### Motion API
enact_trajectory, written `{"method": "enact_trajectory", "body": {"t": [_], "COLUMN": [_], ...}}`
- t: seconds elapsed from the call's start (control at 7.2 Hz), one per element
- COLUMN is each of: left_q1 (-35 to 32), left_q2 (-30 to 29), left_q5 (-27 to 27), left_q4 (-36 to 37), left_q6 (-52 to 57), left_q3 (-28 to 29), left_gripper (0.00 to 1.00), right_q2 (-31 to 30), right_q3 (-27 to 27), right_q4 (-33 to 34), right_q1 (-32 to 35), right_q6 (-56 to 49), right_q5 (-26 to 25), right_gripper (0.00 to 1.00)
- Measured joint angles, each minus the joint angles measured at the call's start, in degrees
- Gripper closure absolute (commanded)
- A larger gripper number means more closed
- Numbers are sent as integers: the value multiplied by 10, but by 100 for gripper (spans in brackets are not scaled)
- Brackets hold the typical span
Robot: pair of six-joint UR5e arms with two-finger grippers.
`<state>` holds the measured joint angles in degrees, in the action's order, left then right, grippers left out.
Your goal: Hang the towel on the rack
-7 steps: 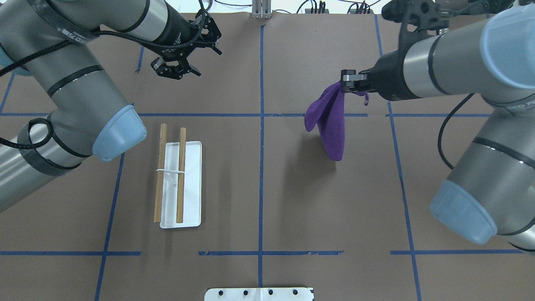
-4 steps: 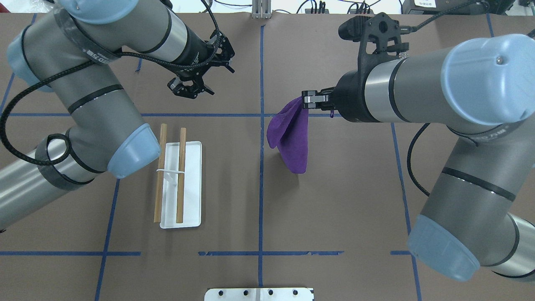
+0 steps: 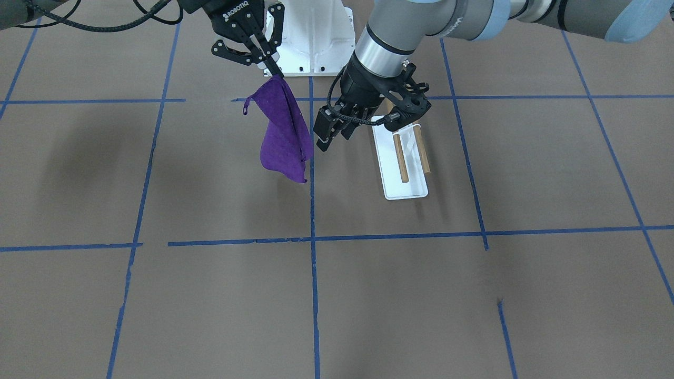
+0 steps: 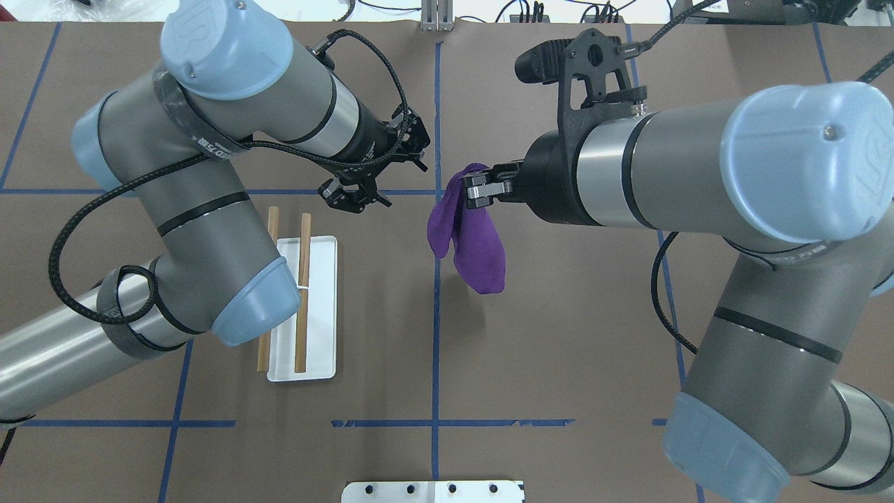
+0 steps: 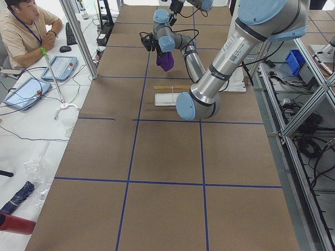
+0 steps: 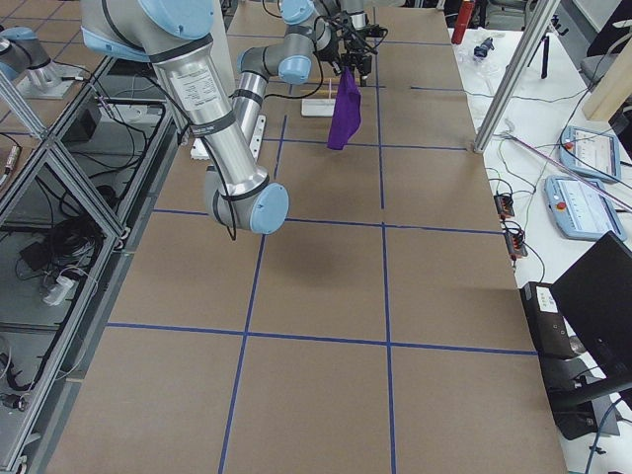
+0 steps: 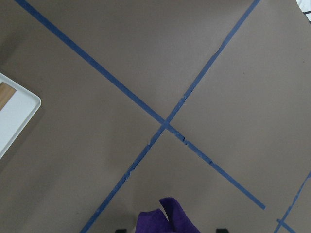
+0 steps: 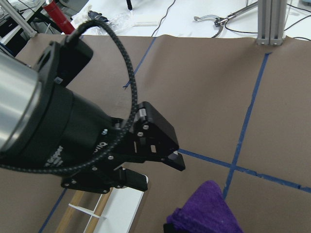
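Observation:
The deep-purple towel (image 4: 476,246) hangs by one corner from my right gripper (image 4: 477,192), which is shut on it above the table's centre line. In the front view the towel (image 3: 283,131) hangs free, its little loop at the upper corner. My left gripper (image 4: 356,198) is open and empty, just left of the towel, and does not touch it. It also shows in the front view (image 3: 331,134) and in the right wrist view (image 8: 158,170). The rack (image 4: 320,314) stands on the left, its two wooden rods bare, partly under my left arm's elbow.
The large white bolted pedestal (image 3: 316,42) stands at the robot's side of the table. Blue tape lines cross the brown table cover (image 4: 559,349). An operator (image 5: 23,29) sits beyond the far edge, with control boxes beside him.
My right gripper has carried the towel leftward to the centre line. My left arm has swung right and nearer, bringing its open gripper close beside the towel.

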<state>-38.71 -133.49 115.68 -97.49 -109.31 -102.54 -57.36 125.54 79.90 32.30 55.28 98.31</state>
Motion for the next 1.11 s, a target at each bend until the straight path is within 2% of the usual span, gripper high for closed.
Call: {"method": "enact_trajectory", "body": {"t": [0.83,0.97,1.11], "left_q1": [10,12,15], "left_q2": [-13,-13,-13], "left_q5": [0,0,0], "left_q4": [-5,-5,-5], "left_q6": [10,15,17], "left_q3": [6,7,7], "left_gripper": [32,42,71], "right_q2": [1,2,2], "right_q3": [1,2,3], "right_q4": [-22,-22,-22], "right_q1": [-12,-13,-13], "right_q6": [-25,-27,-28], "right_q5": [0,0,0], "right_gripper": [100,100,100]}}
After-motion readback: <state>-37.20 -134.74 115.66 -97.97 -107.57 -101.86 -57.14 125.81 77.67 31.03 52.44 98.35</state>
